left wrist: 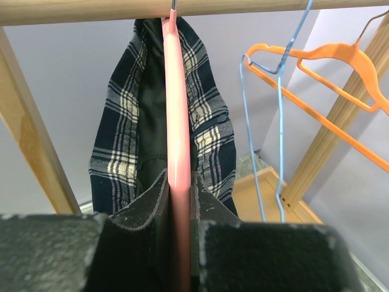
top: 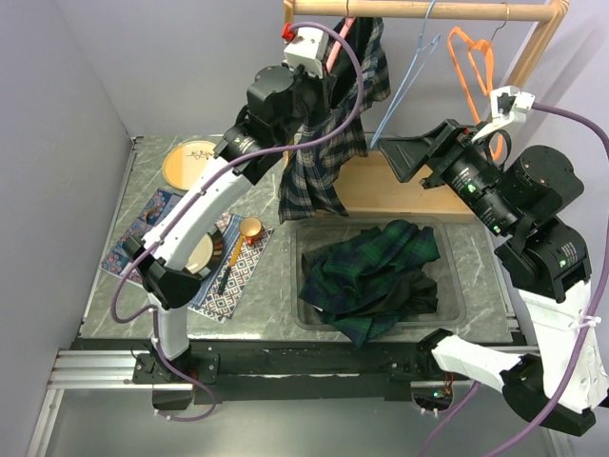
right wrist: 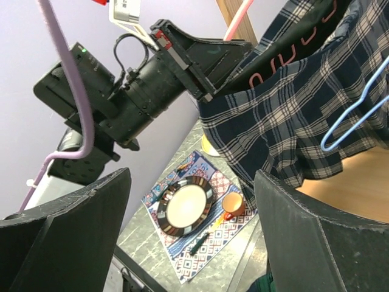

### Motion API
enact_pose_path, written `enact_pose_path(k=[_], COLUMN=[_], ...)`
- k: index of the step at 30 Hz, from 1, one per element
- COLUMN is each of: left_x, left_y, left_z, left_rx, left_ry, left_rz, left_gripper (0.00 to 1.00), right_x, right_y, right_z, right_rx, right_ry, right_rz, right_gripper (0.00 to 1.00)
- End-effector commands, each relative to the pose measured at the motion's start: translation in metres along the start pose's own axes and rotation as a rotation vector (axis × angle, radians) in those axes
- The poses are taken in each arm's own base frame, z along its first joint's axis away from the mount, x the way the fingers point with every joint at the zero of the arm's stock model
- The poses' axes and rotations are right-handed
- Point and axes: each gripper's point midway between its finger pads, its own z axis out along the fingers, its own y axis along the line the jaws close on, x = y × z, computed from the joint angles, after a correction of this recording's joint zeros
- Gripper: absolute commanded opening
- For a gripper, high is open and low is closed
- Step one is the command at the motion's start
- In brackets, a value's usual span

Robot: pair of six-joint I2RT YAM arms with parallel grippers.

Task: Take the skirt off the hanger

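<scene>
Plaid skirt (top: 324, 152) hanging straight down on the pink hanger (left wrist: 176, 121), with the left hand (left wrist: 180, 188) clamped on that hanger.

The skirt is at the left end of the wooden rail (top: 419, 9), its long axis vertical, the hem pointing down to the surface (top: 276, 295). The left arm is raised high. The right hand (top: 398, 157) points sideways at the skirt, just beside it, fingers wide apart and holding nothing.

Navy-and-white plaid skirt (left wrist: 209, 121), pink hanger (left wrist: 176, 121), orange hanger (left wrist: 355, 56), blue hanger (left wrist: 280, 140), green-navy tartan cloth (top: 371, 276)

Overhead view looks down; both wrist views (close in) share the skirt (left wrist: 118, 164).
</scene>
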Motion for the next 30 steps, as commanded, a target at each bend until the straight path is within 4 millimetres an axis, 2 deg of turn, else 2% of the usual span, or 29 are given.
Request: enact_pose_path(k=[1,5,6,16,18,20,21,22,23,25,26,28,29,30], left_x=[-0.189,-0.196,-0.188,-0.186,-0.188,-0.176,-0.183,-0.182,-0.179,-0.179,-0.173,-0.18,-0.175,-0.182], left_y=[-0.004,-0.001,-0.001,0.01,0.01,0.008,0.01,0.011,0.012,0.016,0.017,0.024,0.026,0.029], left_z=[-0.082,-0.093,-0.091,-0.121,-0.131,-0.133,-0.146,-0.15,-0.158,-0.167,-0.169,-0.183,-0.185,-0.196], left_rx=[0.073,0.073,0.071,0.046,0.056,0.069,0.077,0.078,0.08,0.07,0.063,0.045,0.035,0.031], left_ry=[-0.483,-0.484,-0.453,-0.408,-0.404,-0.364,-0.378,-0.378,-0.37,-0.366,-0.347,-0.362,-0.35,-0.366], left_rz=[-0.127,-0.147,-0.141,-0.15,-0.166,-0.178,-0.187,-0.197,-0.215,-0.233,-0.243,-0.257,-0.269,-0.279], left_gripper=[0.01,0.01,0.01,0.01,0.01,0.01,0.01,0.01,0.01,0.01,0.01,0.01,0.01,0.01], right_x=[-0.013,-0.01,-0.009,0.003,0.013,0.025,0.031,0.042,0.039,0.052,0.052,0.067,0.07,0.073], right_y=[0.012,0.012,0.011,0.009,0.012,0.01,0.013,0.009,0.014,0.017,0.022,0.032,0.037,0.041], right_z=[-0.01,-0.011,-0.011,-0.017,-0.015,-0.006,-0.004,0.001,0.004,0.011,0.016,0.03,0.034,0.037], right_rx=[-0.042,-0.039,-0.036,-0.038,-0.058,-0.063,-0.082,-0.076,-0.094,-0.107,-0.122,-0.119,-0.122,-0.116], right_ry=[-0.033,-0.021,-0.018,0.027,0.08,0.124,0.143,0.166,0.142,0.152,0.137,0.162,0.16,0.156], right_rz=[-0.004,0.009,0.01,0.013,0.008,0.014,0.017,0.024,0.037,0.06,0.062,0.05,0.046,0.045], right_gripper=[0.89,0.9,0.9,0.89,0.89,0.9,0.9,0.9,0.91,0.92,0.93,0.93,0.94,0.94])
